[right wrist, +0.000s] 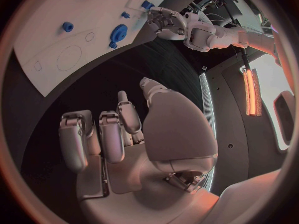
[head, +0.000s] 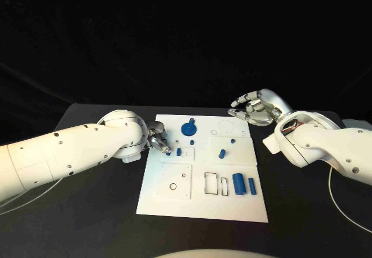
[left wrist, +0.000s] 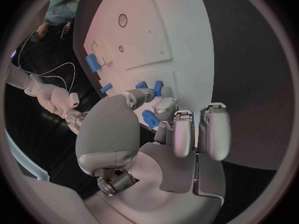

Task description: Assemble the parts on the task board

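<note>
- Currently the white task board (head: 203,209) lies flat in the middle of the black bench (head: 93,215), long side running away from the robot.
- Left hand (head: 157,141) is at the board's left edge, about a third of the way down from the far end. Its fingers (left wrist: 163,106) reach over the edge onto the board.
- Left wrist view: the fingertips are bunched among small blue parts, and one small blue part (left wrist: 150,119) sits right against them. I cannot tell whether it is pinched or only touched.
- Right hand (head: 257,108) hovers off the board's far right corner, over the bench, apart from the board. Its fingers (right wrist: 102,137) are loosely curled and spread, with nothing between them.
- Parts on the board, head view:
- a blue gear-like disc (head: 188,129) near the far end, with a tiny blue piece just beyond it;
- a small blue block (head: 179,152) just beside the left fingertips;
- a short blue peg (head: 233,142) and a blue piece (head: 222,153) in the right-hand middle panel;
- two larger blue cylinders (head: 238,183) and (head: 251,185) lying side by side near the right edge, closer to the robot.
- Outlined rectangular slots (head: 212,183) lie just left of the two cylinders; a drawn circle (head: 227,127) marks the far right corner.
</note>
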Robot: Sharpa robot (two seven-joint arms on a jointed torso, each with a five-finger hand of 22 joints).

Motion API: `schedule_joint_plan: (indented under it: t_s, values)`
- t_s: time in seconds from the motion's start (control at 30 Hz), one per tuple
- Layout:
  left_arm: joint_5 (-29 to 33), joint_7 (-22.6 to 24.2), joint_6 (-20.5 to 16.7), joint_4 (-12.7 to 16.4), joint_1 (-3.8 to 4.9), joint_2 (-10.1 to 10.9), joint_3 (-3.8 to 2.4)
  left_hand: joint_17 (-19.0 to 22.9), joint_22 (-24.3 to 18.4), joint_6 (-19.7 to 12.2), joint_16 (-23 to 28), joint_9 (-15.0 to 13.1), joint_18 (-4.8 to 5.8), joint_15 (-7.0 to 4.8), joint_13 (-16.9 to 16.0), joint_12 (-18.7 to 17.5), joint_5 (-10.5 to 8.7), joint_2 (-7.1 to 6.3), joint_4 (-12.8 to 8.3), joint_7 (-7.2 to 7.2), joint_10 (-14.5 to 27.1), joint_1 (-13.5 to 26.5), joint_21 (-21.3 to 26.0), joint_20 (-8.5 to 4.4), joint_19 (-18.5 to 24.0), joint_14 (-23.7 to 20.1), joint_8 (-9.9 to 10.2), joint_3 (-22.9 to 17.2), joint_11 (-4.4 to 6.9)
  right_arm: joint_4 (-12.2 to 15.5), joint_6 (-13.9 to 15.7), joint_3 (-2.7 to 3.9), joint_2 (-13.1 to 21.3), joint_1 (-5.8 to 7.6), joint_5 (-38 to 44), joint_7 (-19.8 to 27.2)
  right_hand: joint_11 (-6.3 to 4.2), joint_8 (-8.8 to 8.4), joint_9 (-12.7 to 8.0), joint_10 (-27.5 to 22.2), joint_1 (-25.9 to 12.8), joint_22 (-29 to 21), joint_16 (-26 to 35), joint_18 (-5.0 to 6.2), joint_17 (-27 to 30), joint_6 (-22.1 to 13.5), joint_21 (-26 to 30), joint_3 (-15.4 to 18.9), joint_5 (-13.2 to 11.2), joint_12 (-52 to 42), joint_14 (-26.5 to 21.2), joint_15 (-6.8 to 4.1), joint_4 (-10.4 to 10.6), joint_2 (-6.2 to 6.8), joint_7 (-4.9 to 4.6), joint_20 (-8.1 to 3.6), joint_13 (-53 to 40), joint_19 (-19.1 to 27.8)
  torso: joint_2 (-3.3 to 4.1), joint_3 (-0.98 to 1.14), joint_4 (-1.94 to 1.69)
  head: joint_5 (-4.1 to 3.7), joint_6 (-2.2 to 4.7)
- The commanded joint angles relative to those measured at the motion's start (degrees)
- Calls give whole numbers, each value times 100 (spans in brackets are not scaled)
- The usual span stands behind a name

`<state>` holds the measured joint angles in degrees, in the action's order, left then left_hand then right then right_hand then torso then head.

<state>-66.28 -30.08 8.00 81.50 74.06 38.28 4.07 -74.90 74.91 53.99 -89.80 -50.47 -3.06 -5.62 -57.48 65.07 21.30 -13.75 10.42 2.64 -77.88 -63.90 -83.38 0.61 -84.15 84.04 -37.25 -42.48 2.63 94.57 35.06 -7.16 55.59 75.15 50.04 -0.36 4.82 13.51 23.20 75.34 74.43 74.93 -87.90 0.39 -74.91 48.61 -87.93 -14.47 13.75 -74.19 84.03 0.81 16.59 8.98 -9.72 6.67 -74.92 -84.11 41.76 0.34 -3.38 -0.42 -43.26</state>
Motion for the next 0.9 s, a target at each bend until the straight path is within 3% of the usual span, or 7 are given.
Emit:
schedule_joint_plan:
  t_s: [0.03,0.2,0.63,0.9]
  values:
    - [49,15,150,0,-19,-43,13,-1510,352,100,-20,-11,47,-39,13,-26,-21,2,-492,-153,-36,101,-40,-46,-100,596,-18,-432,26,10,1,0,1,-3,12,64,-7,37,7,-38,-61,1370,27,21,-1090,-35,21,-28,18,22,480,-38,-14,-10,18,-30,0,-474,1,1,1,-15,-7]
    - [51,7,152,-38,-19,-55,14,-1510,371,145,-20,-20,52,-58,4,-23,-60,1,-341,-182,-35,266,-47,-62,-108,596,-3,-156,47,12,4,0,6,-3,10,68,-7,37,7,-38,-61,1370,27,21,-1090,-35,21,-28,18,22,480,-38,-14,-10,18,-30,0,-474,0,0,-7,-24,-6]
    - [50,-5,208,-115,-19,-66,15,-1510,410,185,-20,-16,60,-66,-6,-20,-73,4,-175,-192,-27,400,-65,-71,-124,596,28,101,55,11,12,0,20,-3,10,78,-6,38,6,-43,-74,1364,35,23,-1076,-40,30,-25,16,28,476,-38,-10,-7,18,-30,6,-470,-6,-6,-9,-27,-19]
    - [57,-4,199,-143,-19,-69,15,-1510,437,252,-20,-19,65,-68,-22,-5,-97,-17,102,-194,-24,567,-74,-71,-134,596,61,618,56,10,31,0,25,-3,9,92,-5,38,5,-61,-100,1321,69,42,-1017,-49,103,-17,11,46,459,-37,-3,-2,16,-30,23,-433,-5,-4,-11,-35,-7]
